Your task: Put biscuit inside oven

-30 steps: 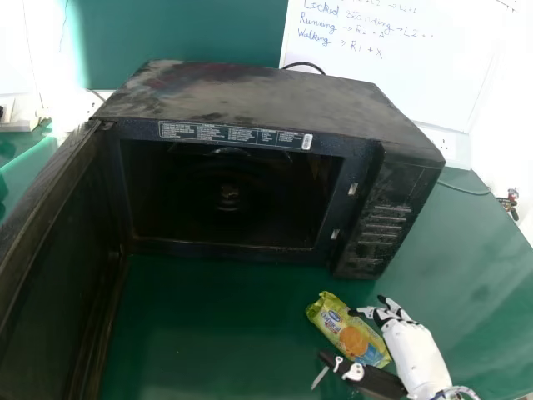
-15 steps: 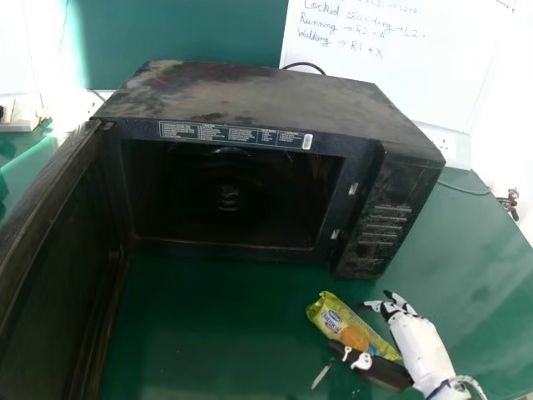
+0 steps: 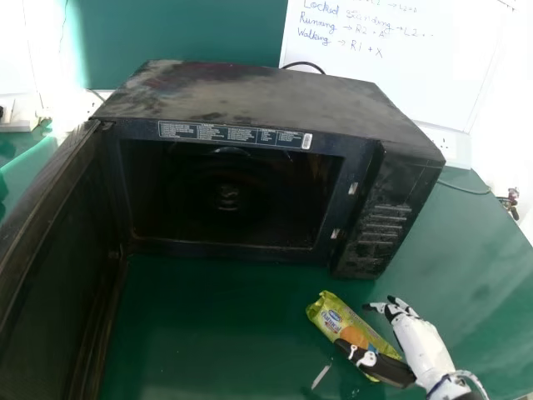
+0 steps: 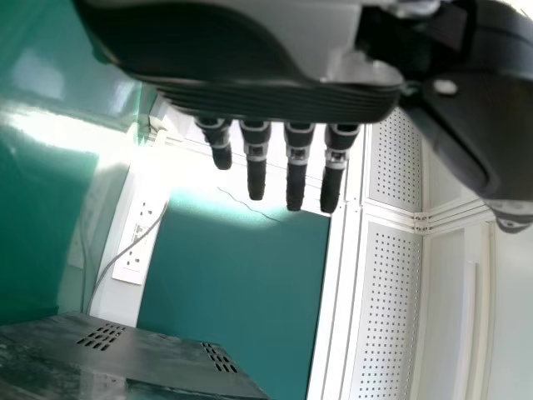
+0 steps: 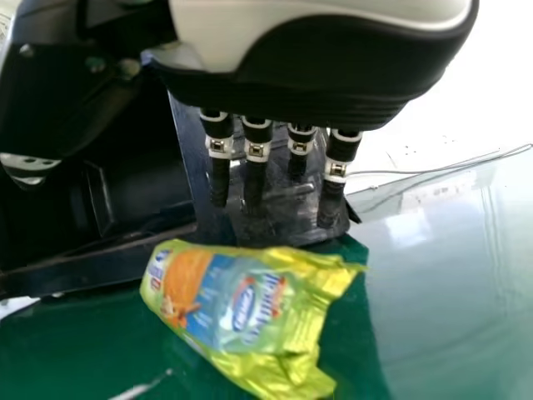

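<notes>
Foreground: As the boxy black microwave oven [image 3: 258, 100] stands open, a yellow-green plastic biscuit packet [image 3: 327, 313] lies in front on the green table [image 3: 216, 333].
Right: White-and-black right hand [image 3: 422, 343] at the packet, fingers straight, released.
Left: Grey-and-black left hand [image 4: 241, 50], fingers extended, released.

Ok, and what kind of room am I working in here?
Probably a lab or workshop: a whiteboard with handwritten walking and running commands, perforated panels, and a dusty microwave oven on a green table.
</notes>
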You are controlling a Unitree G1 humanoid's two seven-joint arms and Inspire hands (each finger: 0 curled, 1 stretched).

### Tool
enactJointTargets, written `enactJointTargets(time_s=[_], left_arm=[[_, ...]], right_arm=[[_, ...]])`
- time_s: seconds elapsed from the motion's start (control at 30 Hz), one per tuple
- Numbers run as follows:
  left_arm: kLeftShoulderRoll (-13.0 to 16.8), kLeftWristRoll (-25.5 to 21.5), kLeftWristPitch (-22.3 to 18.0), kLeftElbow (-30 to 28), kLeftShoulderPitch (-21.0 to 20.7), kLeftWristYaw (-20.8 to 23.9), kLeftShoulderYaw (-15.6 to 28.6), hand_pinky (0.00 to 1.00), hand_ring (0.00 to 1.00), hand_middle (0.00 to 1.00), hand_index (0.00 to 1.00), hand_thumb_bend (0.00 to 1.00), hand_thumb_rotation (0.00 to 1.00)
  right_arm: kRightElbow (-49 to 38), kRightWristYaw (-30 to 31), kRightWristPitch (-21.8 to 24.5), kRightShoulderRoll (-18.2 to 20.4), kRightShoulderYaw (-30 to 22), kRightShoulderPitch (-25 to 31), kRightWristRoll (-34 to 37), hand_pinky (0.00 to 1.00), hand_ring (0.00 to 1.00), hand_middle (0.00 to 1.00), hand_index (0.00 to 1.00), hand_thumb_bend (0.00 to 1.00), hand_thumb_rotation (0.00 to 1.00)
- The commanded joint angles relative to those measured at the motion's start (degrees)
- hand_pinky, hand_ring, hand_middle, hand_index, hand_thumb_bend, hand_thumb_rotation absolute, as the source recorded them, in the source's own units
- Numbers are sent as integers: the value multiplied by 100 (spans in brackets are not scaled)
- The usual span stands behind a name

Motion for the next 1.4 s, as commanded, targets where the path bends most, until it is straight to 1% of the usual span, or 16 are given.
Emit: enactJointTargets(time_s=[0.0,0.1,0.23,0.37,0.53,0.7,0.8,0.93,1.03,1.13,1.2,1.23,1.37], left_arm=[[-43,-10,-56,-63,72,-11,-21,99,93,91,88,95,98],[-45,-8,-53,-88,88,-7,-22,100,94,91,89,96,98],[-68,91,-93,-146,112,21,-49,100,93,91,88,96,98],[-102,62,-100,-197,141,-23,-71,100,94,92,89,96,97],[-119,102,-100,-251,174,-22,-74,100,94,92,89,96,98],[-188,114,-94,-364,216,34,-103,99,94,92,89,95,98],[-215,140,-83,-436,256,74,-104,99,93,91,89,96,98],[-217,85,-62,-466,290,68,-88,99,94,92,89,95,98],[-209,100,-44,-489,311,92,-88,97,93,92,90,95,99],[-213,104,-51,-482,316,102,-84,98,93,92,89,95,98],[-218,76,-61,-472,316,85,-83,100,94,92,89,95,98],[-223,64,-64,-485,321,81,-84,100,94,92,89,95,97],[-203,101,-106,-463,332,25,-76,99,93,91,88,95,96]], right_arm=[[53,-54,-76,-118,48,-60,-93,76,88,90,86,100,54],[42,-46,-86,-168,73,-87,-196,76,88,90,85,100,51],[41,17,-131,-263,77,-81,-253,76,88,90,85,100,51],[40,91,-142,-367,64,-66,-278,76,87,89,84,100,50],[91,119,-300,-577,32,-61,-328,73,86,88,84,100,50],[204,246,-452,-864,-86,-90,-244,75,86,88,83,100,49],[260,288,-533,-978,-185,-84,-143,75,85,87,83,100,47],[397,269,-671,-1090,-248,-104,-97,74,85,87,82,100,48],[419,305,-641,-1121,-220,-131,-120,75,85,87,83,100,48],[427,279,-574,-1112,-189,-141,-252,73,85,87,82,100,47],[444,201,-504,-1077,-167,-160,-436,73,85,87,82,100,46],[445,176,-463,-1061,-167,-170,-518,73,84,86,82,100,47],[427,93,-306,-1015,-133,-185,-870,73,85,87,83,100,47]])
